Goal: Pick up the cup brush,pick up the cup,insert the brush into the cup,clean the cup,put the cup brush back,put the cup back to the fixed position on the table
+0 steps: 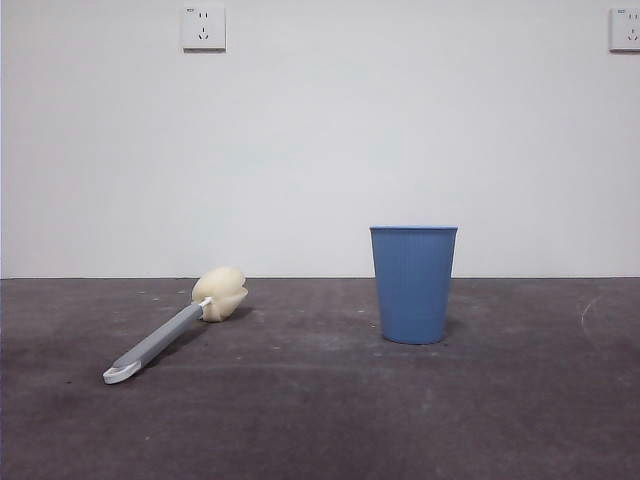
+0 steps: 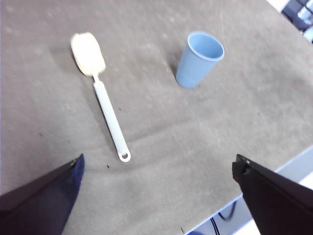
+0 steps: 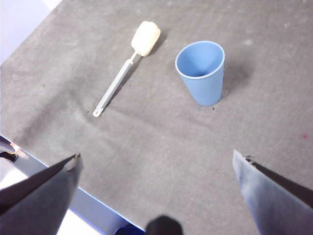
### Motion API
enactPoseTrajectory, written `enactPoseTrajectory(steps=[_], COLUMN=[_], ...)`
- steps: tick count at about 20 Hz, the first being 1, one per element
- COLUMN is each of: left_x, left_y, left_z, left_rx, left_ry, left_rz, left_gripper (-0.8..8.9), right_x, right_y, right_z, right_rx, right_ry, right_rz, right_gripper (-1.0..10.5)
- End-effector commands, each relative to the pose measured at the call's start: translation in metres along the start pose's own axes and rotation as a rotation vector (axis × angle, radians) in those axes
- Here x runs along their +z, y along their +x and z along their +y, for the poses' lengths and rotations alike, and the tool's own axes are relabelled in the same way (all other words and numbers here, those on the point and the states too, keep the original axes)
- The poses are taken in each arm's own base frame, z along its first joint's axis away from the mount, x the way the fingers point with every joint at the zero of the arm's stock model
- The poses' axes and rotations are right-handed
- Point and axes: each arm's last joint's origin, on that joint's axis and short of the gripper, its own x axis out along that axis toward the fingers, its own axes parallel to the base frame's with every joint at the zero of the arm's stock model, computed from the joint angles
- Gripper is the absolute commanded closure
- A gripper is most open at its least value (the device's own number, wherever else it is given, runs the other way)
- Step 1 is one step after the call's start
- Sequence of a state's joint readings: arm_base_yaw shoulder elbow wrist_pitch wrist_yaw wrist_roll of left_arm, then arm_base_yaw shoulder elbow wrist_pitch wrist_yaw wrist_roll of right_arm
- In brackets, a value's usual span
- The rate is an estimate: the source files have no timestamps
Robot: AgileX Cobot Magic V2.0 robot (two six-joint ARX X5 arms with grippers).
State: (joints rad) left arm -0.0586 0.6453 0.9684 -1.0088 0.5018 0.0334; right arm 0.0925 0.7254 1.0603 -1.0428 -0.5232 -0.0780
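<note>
Both claws, left [image 2: 156, 171] and right [image 3: 156, 164], hang spread wide, released, high above cup brush [image 1: 175, 330] and cup [image 1: 413, 284].

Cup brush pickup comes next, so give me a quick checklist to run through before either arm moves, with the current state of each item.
1. The cup brush lies flat on the table, nothing on it: ok.
2. Its grey handle is fully exposed for a grasp: ok.
3. The cup stands upright, mouth up, apart from the brush: ok.
4. The cup looks empty inside in the right wrist view: ok.
5. The left gripper is open, holding nothing, above the table: ok.
6. The right gripper is open, holding nothing, above the table: ok.
</note>
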Motion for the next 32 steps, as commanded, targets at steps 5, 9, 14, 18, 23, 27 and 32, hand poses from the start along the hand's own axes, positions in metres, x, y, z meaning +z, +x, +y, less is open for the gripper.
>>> enactPoseTrajectory(steps=[5,9,14,18,23,27,32], left_x=[0.024,0.036,0.029,0.013,-0.006,-0.014,-0.021], left_y=[0.047,0.098,0.177,0.233,0.271,0.283,0.288], left_z=[0.012,0.009,0.005,0.010,0.021,0.025,0.026], left_rx=[0.009,0.080,0.230,0.280,0.344,0.379,0.405], left_ry=[-0.006,0.022,0.063,0.038,0.001,-0.013,-0.032], left_rz=[0.083,0.158,0.298,0.386,0.450,0.477,0.503], left_gripper=[1.53,1.53,1.53,1.54,1.54,1.56,3.21], right_x=[0.008,0.010,0.011,0.011,0.011,0.011,0.011], right_y=[0.013,0.021,0.023,0.023,0.023,0.023,0.023], right_z=[-0.008,-0.012,-0.014,-0.014,-0.014,-0.014,-0.014], right_rx=[0.006,0.008,0.007,0.008,0.007,0.005,0.005], right_ry=[0.043,0.061,0.067,0.075,0.079,0.079,0.079], right_rz=[0.032,0.059,0.070,0.070,0.071,0.071,0.071], right_gripper=[3.5,3.5,3.5,3.5,3.5,3.5,3.5])
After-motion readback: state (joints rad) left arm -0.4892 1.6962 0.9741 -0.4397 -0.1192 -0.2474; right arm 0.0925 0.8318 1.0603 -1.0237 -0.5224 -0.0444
